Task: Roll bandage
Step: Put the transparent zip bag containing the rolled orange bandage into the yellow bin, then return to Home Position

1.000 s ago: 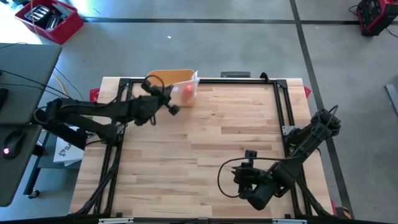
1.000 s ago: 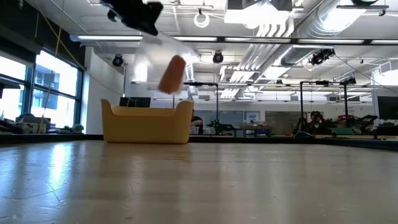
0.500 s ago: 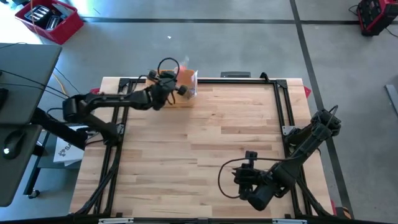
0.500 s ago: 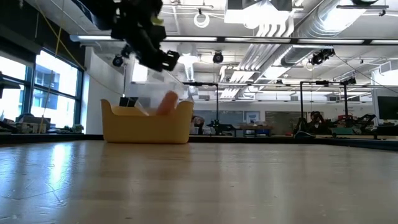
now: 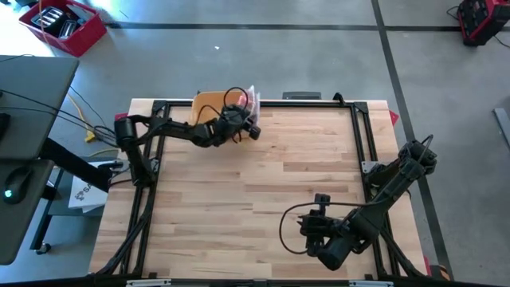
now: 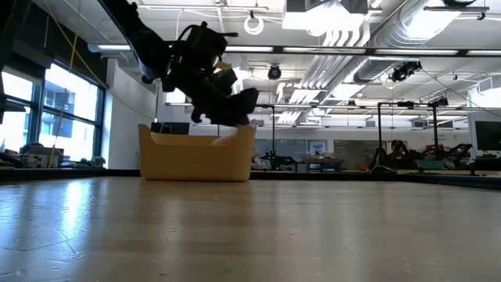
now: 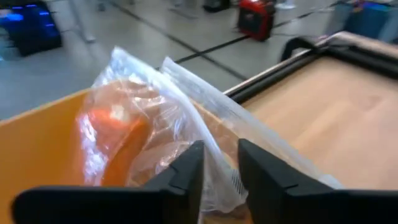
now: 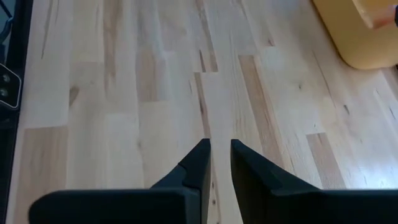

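A yellow tub (image 5: 209, 104) stands at the far edge of the desk (image 5: 263, 183), toward its left corner, and inside it lies a clear plastic bag (image 7: 155, 143) holding an orange roll of bandage (image 7: 115, 134); the bag's crinkled top stands up past the tub's rim on the side nearest the desk's middle. The left pincer (image 5: 243, 127) is stretched across from the left side of the desk and sits at that end of the tub, over the bag; in the left wrist view its two dark fingers (image 7: 186, 177) stand a narrow gap apart with a fold of the plastic between them, so it looks to be letting go of the bag, though contact is hard to make out. From desk level the tub (image 6: 196, 153) shows as a low yellow box with the left pincer (image 6: 227, 106) tilted down over its right end, covering whatever is inside there. The right pincer (image 5: 319, 199) rests well apart, near the front right of the desk, above bare wood, its fingers (image 8: 196, 165) nearly closed on nothing, with one corner of the tub (image 8: 360, 37) seen far off. A black frame (image 5: 358, 119) runs around the desk, and a red crate (image 5: 62, 24) sits on the floor beyond the left corner
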Controlling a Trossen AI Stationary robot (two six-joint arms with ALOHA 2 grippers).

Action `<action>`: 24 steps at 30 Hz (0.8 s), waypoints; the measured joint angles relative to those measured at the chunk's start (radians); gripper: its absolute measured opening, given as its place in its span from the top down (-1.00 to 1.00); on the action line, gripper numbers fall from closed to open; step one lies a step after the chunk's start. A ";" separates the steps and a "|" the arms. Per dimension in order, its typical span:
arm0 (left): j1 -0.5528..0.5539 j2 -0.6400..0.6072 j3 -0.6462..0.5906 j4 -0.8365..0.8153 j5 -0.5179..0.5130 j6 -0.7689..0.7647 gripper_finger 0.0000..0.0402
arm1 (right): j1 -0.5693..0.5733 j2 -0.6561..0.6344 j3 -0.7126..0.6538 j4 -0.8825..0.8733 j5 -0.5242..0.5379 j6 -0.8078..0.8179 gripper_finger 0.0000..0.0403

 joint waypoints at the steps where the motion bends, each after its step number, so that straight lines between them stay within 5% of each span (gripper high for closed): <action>1: 0.002 -0.007 0.003 0.000 0.024 0.000 0.50 | 0.000 0.000 0.000 0.000 0.000 0.000 0.75; 11: 0.008 -0.297 0.004 -0.288 0.099 0.071 0.03 | 0.000 0.000 0.000 -0.009 0.000 0.000 0.75; 14: 0.007 -0.434 0.004 -0.430 0.123 0.067 0.04 | 0.000 -0.006 0.000 -0.052 -0.001 -0.025 0.76; 18: 0.011 -0.615 -0.008 -0.585 0.293 0.065 0.12 | 0.000 -0.087 -0.015 -0.177 0.026 -0.004 0.91; 24: -0.025 -0.947 -0.120 -0.710 0.431 0.061 0.40 | 0.008 -0.441 -0.294 0.028 0.043 0.004 0.96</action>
